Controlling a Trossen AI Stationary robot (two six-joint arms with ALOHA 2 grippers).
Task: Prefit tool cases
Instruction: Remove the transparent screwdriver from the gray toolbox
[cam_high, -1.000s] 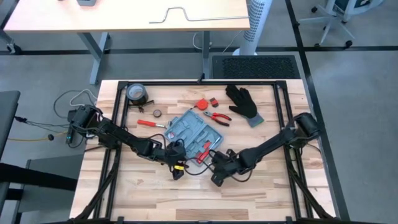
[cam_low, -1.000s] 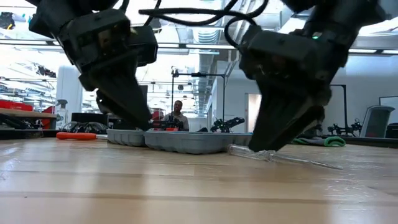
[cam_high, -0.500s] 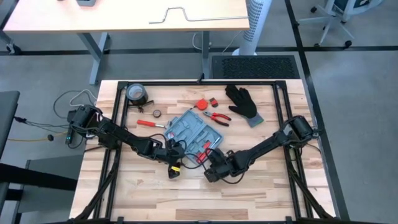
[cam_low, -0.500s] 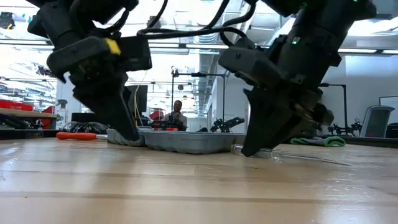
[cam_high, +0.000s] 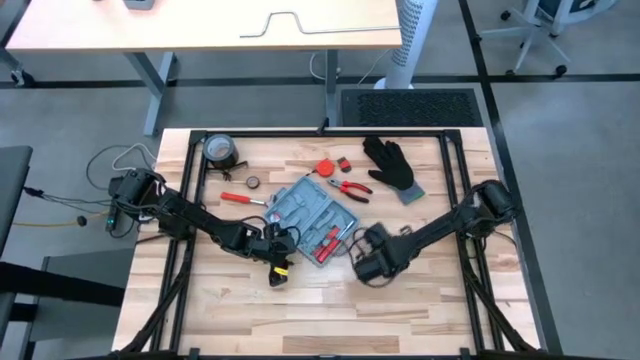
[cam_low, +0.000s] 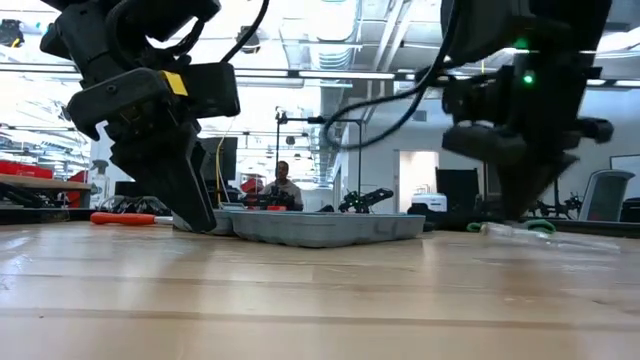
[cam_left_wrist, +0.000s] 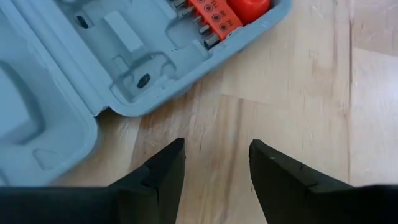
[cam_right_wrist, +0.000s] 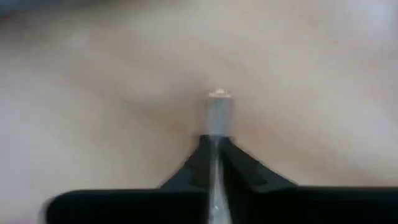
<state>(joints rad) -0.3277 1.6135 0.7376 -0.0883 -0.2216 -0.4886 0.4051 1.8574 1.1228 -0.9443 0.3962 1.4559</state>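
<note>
The light-blue tool case (cam_high: 313, 212) lies open and flat on the wooden table, with red bits (cam_left_wrist: 219, 14) in its grey-blue slots. My left gripper (cam_high: 274, 268) (cam_left_wrist: 214, 167) stands open just off the case's near-left corner (cam_left_wrist: 118, 106), fingers pointing down and nothing between them. To the case's near right, my right gripper (cam_high: 366, 266) (cam_right_wrist: 214, 142) is shut on a clear, rod-like tool (cam_right_wrist: 219, 109), which shows low over the table in the low view (cam_low: 565, 237). My right gripper pinches the clear tool between its two fingers (cam_right_wrist: 245, 168). The tool's end (cam_right_wrist: 219, 96) sticks out forward past the fingertips, in line with them. The part behind shows between the fingers. I cannot tell whether the tool touches the table.
Beyond the case lie red-handled pliers (cam_high: 349, 188), a red round thing (cam_high: 325, 166), a black glove (cam_high: 390, 165), a red screwdriver (cam_high: 241, 198) and a roll of tape (cam_high: 220, 151). Bare wood (cam_high: 320, 310) stretches along the near edge.
My right gripper has swung toward the table's right edge, carrying the clear tool away from the case's near side. My left gripper has shifted a little toward the near-left of the case and stays open.
</note>
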